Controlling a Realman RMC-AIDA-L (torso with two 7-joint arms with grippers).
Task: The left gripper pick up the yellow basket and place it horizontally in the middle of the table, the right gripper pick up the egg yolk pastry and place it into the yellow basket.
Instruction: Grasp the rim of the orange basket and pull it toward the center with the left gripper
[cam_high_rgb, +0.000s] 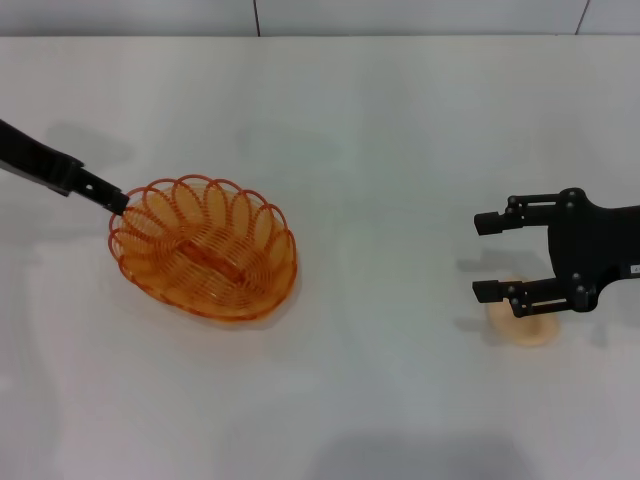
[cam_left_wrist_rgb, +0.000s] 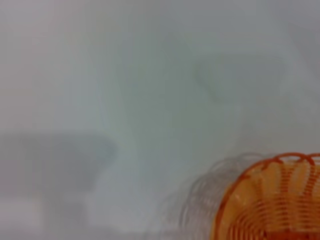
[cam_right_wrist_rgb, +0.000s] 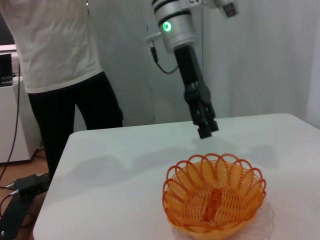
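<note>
The egg yolk pastry (cam_high_rgb: 526, 325) lies on the white table (cam_high_rgb: 380, 200) at the robot's right, nearest the robot. The right gripper (cam_high_rgb: 489, 257) hangs just above it, fingers spread wide apart, the nearer finger over the pastry's top edge in the head view. Farther left, near the table's middle, the yellow basket (cam_high_rgb: 205, 247) rests upright and empty. The left gripper (cam_high_rgb: 118, 203) hangs at the basket's far left rim, clear above it in the right wrist view; its fingers are parted. Beyond the table, a person (cam_right_wrist_rgb: 60, 65) stands.
</note>
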